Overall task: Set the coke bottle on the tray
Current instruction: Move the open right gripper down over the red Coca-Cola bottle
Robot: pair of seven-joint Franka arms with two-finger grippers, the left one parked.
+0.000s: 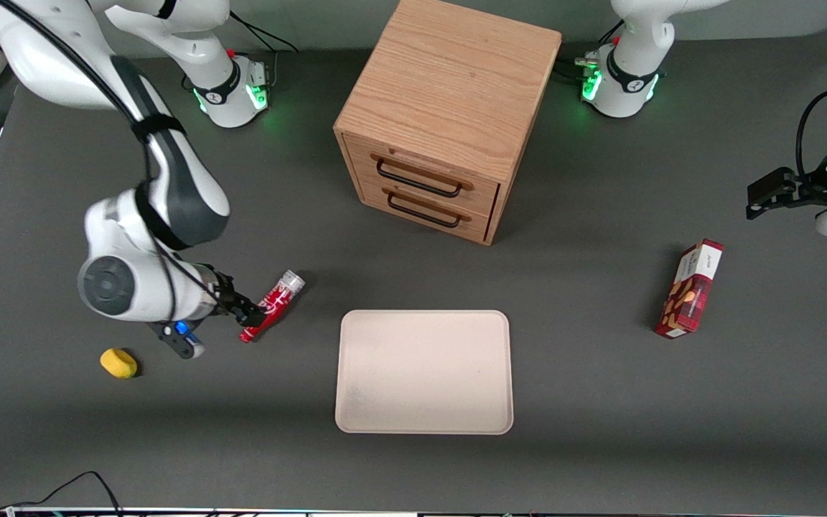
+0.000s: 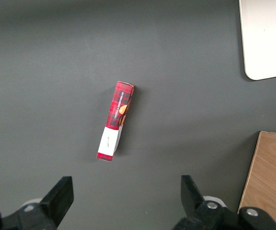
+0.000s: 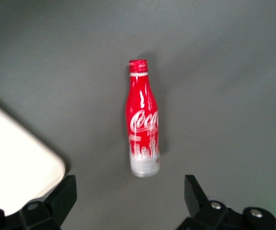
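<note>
coke bottle [image 3: 143, 125] lying on table beside tray [image 1: 424, 371], tool [image 3: 128, 201] spread open above it, yellow lemon [image 1: 118, 362] nearby

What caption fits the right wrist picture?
Open gripper hovering above the coke bottle lying on the table, beside the tray.

A glossy red coke bottle [image 3: 143, 125] lies beside a matt beige tray [image 1: 424, 371]. The nearby gripper [image 1: 250, 313] looks like black plastic. The cabinet [image 1: 442, 115] above the tray shows wood grain.
</note>
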